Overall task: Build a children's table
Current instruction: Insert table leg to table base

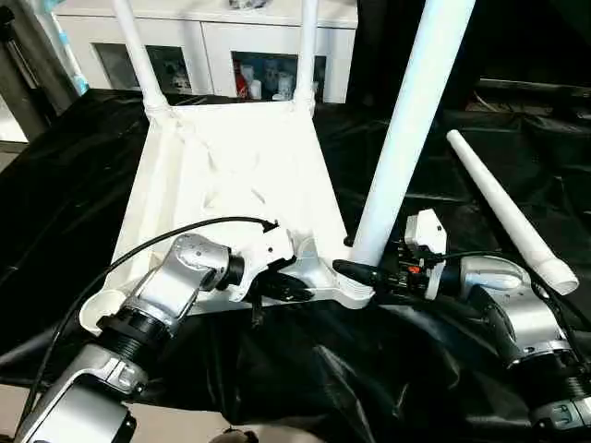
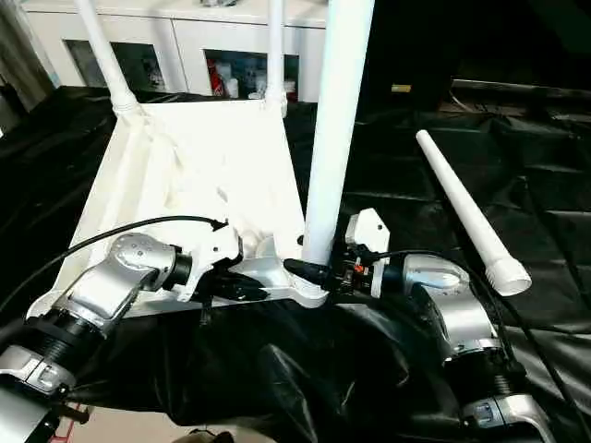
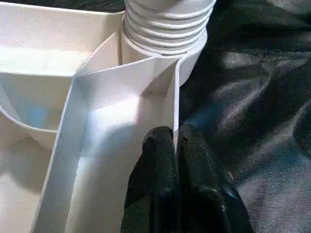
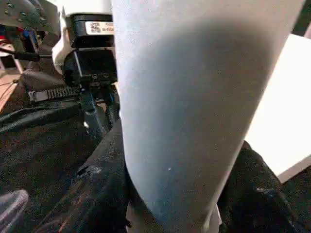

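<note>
Three long white tapered tube legs stand up from the upturned white plastic rectangular table top [image 1: 231,175], and a fourth lies loose.

The top rests ribbed side up on the crumpled black plastic sheet [image 1: 83,203] across the centre-left of the head views, with white cabinets [image 1: 203,41] along the upper edge. Two legs [image 1: 138,55] [image 1: 307,51] rise from the far corner sockets at upper left and upper centre. The third, nearest leg [image 1: 406,129] stands in the round near-right corner socket [image 1: 355,293] at centre, clamped between the right gripper's [image 1: 355,270] black fingers [image 4: 104,189] just above it. The loose leg [image 1: 508,208] lies at right, well apart. The left gripper [image 3: 176,145] pinches the top's thin near rim wall [image 3: 172,104] beside that socket.
</note>
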Robot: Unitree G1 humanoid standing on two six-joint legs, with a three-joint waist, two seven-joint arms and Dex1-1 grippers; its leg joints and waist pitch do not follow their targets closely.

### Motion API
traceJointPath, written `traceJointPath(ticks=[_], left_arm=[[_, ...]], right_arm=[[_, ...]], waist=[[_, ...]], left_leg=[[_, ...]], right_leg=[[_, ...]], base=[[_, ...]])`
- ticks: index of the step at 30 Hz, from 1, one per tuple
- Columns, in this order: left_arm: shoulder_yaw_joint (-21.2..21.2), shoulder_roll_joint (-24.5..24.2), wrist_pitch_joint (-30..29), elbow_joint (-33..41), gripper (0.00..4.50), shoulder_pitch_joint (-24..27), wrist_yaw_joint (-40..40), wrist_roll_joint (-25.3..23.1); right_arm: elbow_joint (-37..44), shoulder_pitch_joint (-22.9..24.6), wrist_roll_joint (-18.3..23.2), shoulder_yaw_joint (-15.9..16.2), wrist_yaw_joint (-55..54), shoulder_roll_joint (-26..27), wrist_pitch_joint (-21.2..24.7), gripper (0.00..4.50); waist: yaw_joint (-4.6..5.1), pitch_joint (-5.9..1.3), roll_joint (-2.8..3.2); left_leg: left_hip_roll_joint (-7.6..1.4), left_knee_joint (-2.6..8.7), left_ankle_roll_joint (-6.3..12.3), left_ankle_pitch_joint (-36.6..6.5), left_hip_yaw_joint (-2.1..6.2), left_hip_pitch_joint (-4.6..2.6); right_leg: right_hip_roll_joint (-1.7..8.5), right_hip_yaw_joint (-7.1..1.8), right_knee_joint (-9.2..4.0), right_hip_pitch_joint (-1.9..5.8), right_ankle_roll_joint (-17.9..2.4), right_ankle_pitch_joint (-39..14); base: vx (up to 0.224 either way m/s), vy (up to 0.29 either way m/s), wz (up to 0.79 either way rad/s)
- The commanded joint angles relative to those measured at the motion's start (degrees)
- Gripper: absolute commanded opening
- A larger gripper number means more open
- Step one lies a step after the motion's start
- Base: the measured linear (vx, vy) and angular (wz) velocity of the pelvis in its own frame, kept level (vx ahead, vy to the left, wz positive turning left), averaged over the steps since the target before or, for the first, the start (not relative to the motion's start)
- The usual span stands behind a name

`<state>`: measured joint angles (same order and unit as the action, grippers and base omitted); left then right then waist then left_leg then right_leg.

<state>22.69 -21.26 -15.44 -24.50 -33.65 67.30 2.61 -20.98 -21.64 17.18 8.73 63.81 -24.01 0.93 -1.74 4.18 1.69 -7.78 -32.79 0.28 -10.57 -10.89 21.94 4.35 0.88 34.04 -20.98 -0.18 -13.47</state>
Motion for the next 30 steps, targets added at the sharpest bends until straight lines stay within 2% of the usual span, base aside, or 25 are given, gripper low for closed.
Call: traceJointPath(ticks=[1, 4, 5, 7, 8, 9, 11, 12, 13, 15, 17, 22, 25, 26, 30], left_arm=[[-2.34, 1.39, 0.55, 1.42, 0.0, -2.29, -1.1, 1.21], [-3.19, 2.36, -1.22, 1.06, 0.0, -2.82, -2.94, 1.54], [-4.57, 4.28, -3.19, -0.49, 0.0, -4.38, -7.16, 1.26], [-4.96, 5.12, -3.81, -1.27, 0.0, -5.17, -9.31, 0.74], [-5.27, 6.22, -4.52, -2.09, 0.0, -6.08, -11.67, 0.17], [-5.35, 6.63, -4.77, -2.33, 0.0, -6.38, -12.39, 0.02], [-5.57, 8.32, -5.92, -2.74, 0.0, -7.3, -14.66, -0.13], [-5.71, 10.24, -7.24, -3.08, 0.0, -8.18, -17.67, -0.69], [-5.71, 10.24, -7.24, -3.08, 0.0, -8.18, -17.67, -0.69], [-5.08, 14.25, -9.95, -2.59, 0.0, -9.06, -21.83, -1.71], [-3.85, 17.77, -11.74, -1.55, 0.0, -9.28, -23.78, -2.14], [-2.78, 19.35, -12.11, -1.31, 0.0, -9.0, -25.55, -3.1], [-2.7, 19.49, -11.93, -1.77, 0.0, -8.99, -25.94, -3.18], [-2.75, 19.38, -11.9, -2.07, 0.0, -9.05, -26.19, -3.31], [-3.85, 18.53, -12.02, -2.34, 0.0, -9.19, -26.25, -4.08]], right_arm=[[-6.64, 3.77, -5.71, 3.65, -2.62, 0.73, 3.79, 1.91], [-8.57, 2.29, -6.47, 1.96, -8.49, 2.43, 4.15, 1.91], [-12.2, -0.19, -7.57, -0.46, -18.16, 5.4, 5.04, 1.91], [-13.59, -1.18, -7.42, -1.6, -21.88, 6.85, 5.98, 1.91], [-15.08, -2.27, -6.73, -2.97, -25.62, 8.66, 7.06, 1.91], [-15.56, -2.63, -6.39, -3.43, -26.72, 9.3, 7.37, 1.91], [-17.35, -4.0, -5.21, -4.72, -30.17, 11.57, 8.51, 1.91], [-19.23, -5.36, -5.25, -4.92, -32.72, 13.14, 8.9, 1.9], [-19.23, -5.36, -5.25, -4.92, -32.72, 13.14, 8.9, 1.9], [-23.45, -8.39, -5.54, -5.48, -36.24, 15.61, 10.47, 1.9], [-27.37, -11.44, -5.86, -5.93, -38.45, 17.45, 12.03, 1.9], [-29.11, -13.5, -6.89, -6.21, -40.24, 18.09, 13.16, 1.9], [-28.98, -13.96, -7.15, -6.05, -39.81, 18.28, 13.59, 1.9], [-28.99, -14.05, -7.39, -5.68, -39.43, 18.23, 13.4, 1.9], [-29.45, -14.5, -8.38, -4.86, -38.42, 18.65, 13.34, 1.9]], waist=[[0.12, -1.59, 0.37], [0.23, -1.57, 0.42], [0.72, -1.57, 0.26], [1.02, -1.8, 0.28], [1.49, -2.13, 0.19], [1.49, -2.13, 0.19], [1.71, -2.28, 0.27], [1.73, -2.35, 0.03], [1.82, -2.36, 0.1], [1.7, -2.53, 0.02], [1.75, -2.39, -0.15], [1.65, -2.45, -0.45], [1.64, -2.25, -0.46], [1.74, -2.45, -0.89], [1.71, -2.48, -0.84]], left_leg=[[-5.98, 6.02, -2.12, -25.77, 3.01, -1.53], [-5.95, 6.05, -2.7, -26.31, 2.98, -1.55], [-5.79, 6.14, -3.52, -26.13, 3.08, -1.21], [-5.66, 6.13, -4.04, -25.56, 3.41, -0.96], [-5.53, 6.05, -3.73, -22.79, 3.43, -0.4], [-5.53, 6.05, -3.73, -22.79, 3.43, -0.4], [-5.43, 5.67, -1.62, -18.52, 2.9, -0.17], [-5.27, 5.31, -0.43, -17.64, 2.58, -0.46], [-5.31, 5.17, 0.07, -16.9, 2.47, -0.51], [-5.27, 4.61, 2.55, -12.6, 2.12, -0.42], [-5.3, 4.45, 4.02, -10.39, 2.14, -0.19], [-5.46, 4.43, 4.96, -11.35, 1.93, -0.53], [-5.59, 4.68, 3.98, -13.73, 2.01, -0.65], [-5.63, 4.69, 3.55, -14.27, 1.95, -0.77], [-5.61, 4.63, 3.6, -12.83, 1.91, -0.71]], right_leg=[[4.68, -2.58, -5.2, -0.29, -12.92, -16.78], [4.78, -2.63, -5.24, -0.47, -12.54, -18.11], [4.81, -2.54, -5.04, -0.53, -12.36, -19.21], [4.96, -2.41, -4.95, -0.33, -11.94, -19.77], [4.82, -2.27, -4.68, 0.04, -11.58, -16.39], [4.82, -2.27, -4.68, 0.04, -11.58, -16.39], [4.7, -2.21, -4.42, 0.14, -12.92, -8.44], [4.6, -2.19, -4.53, 0.16, -13.69, -6.73], [4.65, -2.26, -4.45, 0.11, -14.29, -5.61], [4.83, -2.23, -4.19, 0.59, -16.11, -0.85], [4.91, -2.04, -4.08, 0.82, -17.06, 0.56], [4.64, -1.89, -4.41, 0.8, -16.91, -3.19], [4.64, -1.96, -4.71, 0.56, -15.99, -7.9], [4.55, -1.99, -4.8, 0.52, -15.63, -8.91], [4.56, -2.05, -4.56, 0.45, -15.6, -6.98]], base=[[0.0, 0.0, 0.0], [0.0, 0.0, 0.0], [0.0, 0.0, 0.0], [0.0, 0.0, 0.0], [-0.015, 0.016, -0.18], [-0.015, 0.016, -0.18], [0.0, 0.0, 0.0], [0.0, 0.0, 0.0], [0.0, 0.0, 0.0], [0.0, 0.0, 0.0], [0.0, 0.0, 0.0], [0.0, 0.0, 0.0], [0.0, 0.0, 0.0], [0.0, 0.0, 0.0], [0.0, 0.0, 0.0]])
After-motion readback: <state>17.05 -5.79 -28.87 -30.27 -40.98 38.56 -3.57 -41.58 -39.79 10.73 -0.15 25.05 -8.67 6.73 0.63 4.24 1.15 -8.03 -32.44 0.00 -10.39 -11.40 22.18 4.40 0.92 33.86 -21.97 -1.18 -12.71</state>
